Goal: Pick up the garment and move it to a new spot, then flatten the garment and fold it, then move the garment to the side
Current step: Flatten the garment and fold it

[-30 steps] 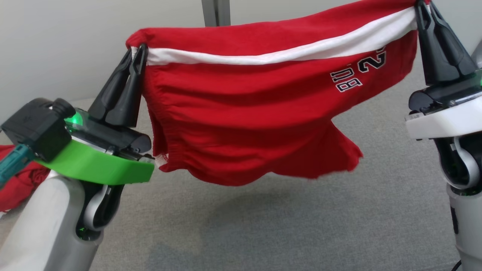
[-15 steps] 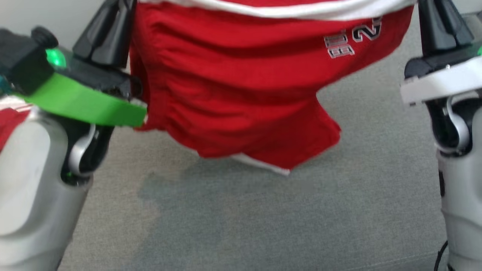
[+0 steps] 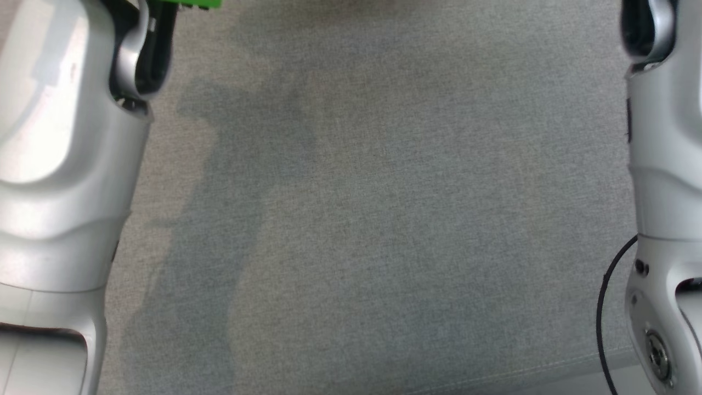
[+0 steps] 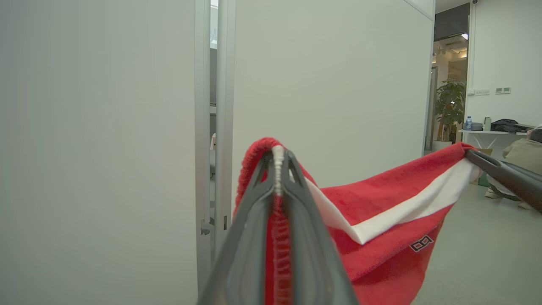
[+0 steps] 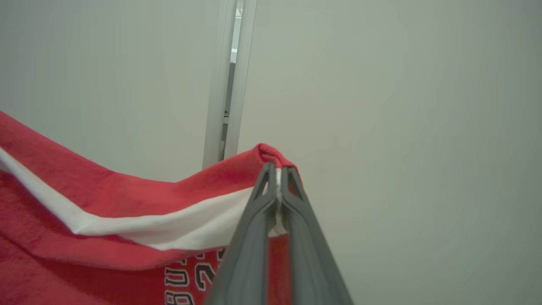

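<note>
- Checking the left gripper (image 4: 278, 154) first, we found its fingers pressed together on cloth. It pinched one top corner of the garment (image 4: 368, 195), with a ribbed red edge running down between the two fingers.
- We found the right gripper (image 5: 278, 169) likewise pinching the opposite top corner, where the white band (image 5: 178, 228) met the red fold.
- Location: the garment hung in the air, stretched between the two grippers. Its upper edge sagged in the middle and the body dropped below, with a pale wall (image 4: 106, 127) behind it.
- Relation: each held corner sat right at the fingertips, with cloth folded over the tips. The rest hung to the inner side of each gripper.
- Handling, in our judgement: a soft, light, limp knit. It was not fragile and seemed unlikely to slip from a corner pinch, though it would bunch once slack.
- Hold points, in our judgement: the two corners of the banded edge, as taken, suited spreading it flat on the grey surface (image 3: 384, 219).
</note>
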Controlling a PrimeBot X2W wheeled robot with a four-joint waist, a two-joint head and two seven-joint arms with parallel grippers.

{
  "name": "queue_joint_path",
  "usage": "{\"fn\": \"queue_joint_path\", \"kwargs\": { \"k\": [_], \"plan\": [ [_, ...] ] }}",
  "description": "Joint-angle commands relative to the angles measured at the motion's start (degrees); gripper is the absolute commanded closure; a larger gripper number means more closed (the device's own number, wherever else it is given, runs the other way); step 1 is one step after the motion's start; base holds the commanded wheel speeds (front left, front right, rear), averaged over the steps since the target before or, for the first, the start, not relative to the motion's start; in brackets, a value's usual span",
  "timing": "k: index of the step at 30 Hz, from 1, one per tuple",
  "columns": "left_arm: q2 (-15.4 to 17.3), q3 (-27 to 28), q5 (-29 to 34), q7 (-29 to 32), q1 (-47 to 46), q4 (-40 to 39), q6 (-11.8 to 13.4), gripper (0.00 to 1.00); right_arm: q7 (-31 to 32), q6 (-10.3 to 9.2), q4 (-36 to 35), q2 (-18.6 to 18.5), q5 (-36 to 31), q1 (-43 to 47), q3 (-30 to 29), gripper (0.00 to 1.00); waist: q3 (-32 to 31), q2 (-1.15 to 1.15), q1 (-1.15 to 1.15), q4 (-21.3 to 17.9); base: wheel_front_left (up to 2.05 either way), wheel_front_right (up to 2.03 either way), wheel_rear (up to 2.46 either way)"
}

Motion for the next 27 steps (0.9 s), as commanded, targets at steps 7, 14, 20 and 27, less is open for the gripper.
{"fn": "queue_joint_path", "kwargs": {
  "k": [7, 14, 20, 27],
  "plan": [
    [-0.4, -1.4, -1.2, -1.7, 10.0, 2.7, -0.9, 1.0, -2.4, -0.07, 3.0, 1.2, 0.7, 10.2, 2.1, 1.0, 2.4, 0.0, 0.0, -0.6, 0.0, 0.0, 0.0],
    [-1.7, 2.3, 1.4, -1.7, 23.7, -5.6, -1.0, 1.0, -2.7, -0.08, -2.0, 1.6, 2.9, 22.5, 2.2, 1.0, -1.1, 0.0, 0.0, -0.1, 0.0, 0.0, 0.0],
    [-4.6, 6.2, 5.5, -1.7, 36.2, -13.5, -1.0, 1.0, -2.7, -0.08, -11.7, 1.9, 1.8, 36.5, -1.5, 1.0, -6.2, 0.0, 0.0, 0.7, 0.0, 0.0, 0.0],
    [-7.6, 8.8, 7.7, -1.6, 50.7, -20.6, -1.0, 1.0, -0.1, -0.08, -23.0, 2.0, 6.6, 51.5, -3.1, 1.0, -11.9, 0.0, 0.0, 0.7, 0.0, 0.0, 0.0]
  ]
}}
